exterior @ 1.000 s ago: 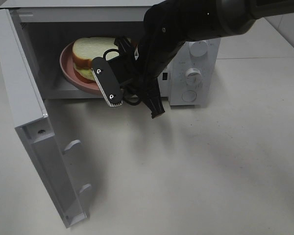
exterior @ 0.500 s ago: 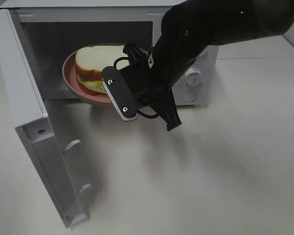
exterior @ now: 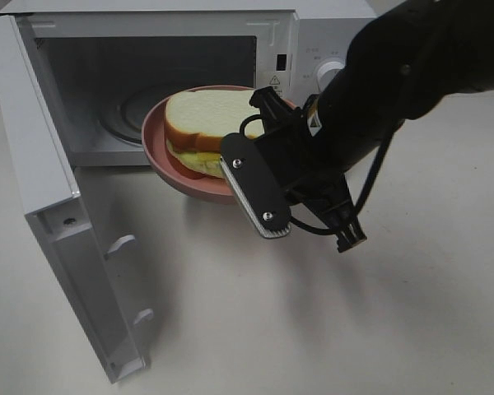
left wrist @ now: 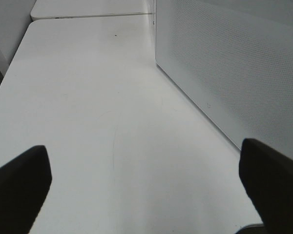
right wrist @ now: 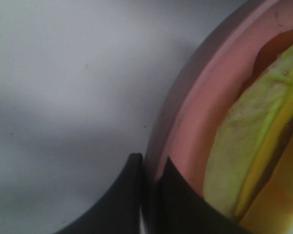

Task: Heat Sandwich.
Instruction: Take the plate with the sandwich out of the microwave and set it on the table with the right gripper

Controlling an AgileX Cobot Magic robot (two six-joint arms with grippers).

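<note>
Right gripper (right wrist: 150, 187): jaws pinched almost shut on the rim of the pink plate (exterior: 160, 148), one finger under the lip, one over it. It holds the plate only and does not touch the food.

The sandwich (exterior: 204, 125) sits on that plate: white slices, tan crust, pale yellow-green filling showing at the near edge in the right wrist view. Plate and sandwich hang just in front of the open microwave (exterior: 313, 41), at the mouth of the cavity and clear of the desk (exterior: 313, 329). The door (exterior: 58, 222) stands swung out to the left.

Step in hand, as I judge it: carrying the plate through the opening. A single rim pinch with the load off to one side invites tipping, so keep the plate level, move slowly, and mind the lower lip of the opening.

Left gripper (left wrist: 146, 187): fingers spread wide, empty, over bare desk beside the microwave's open door.
</note>
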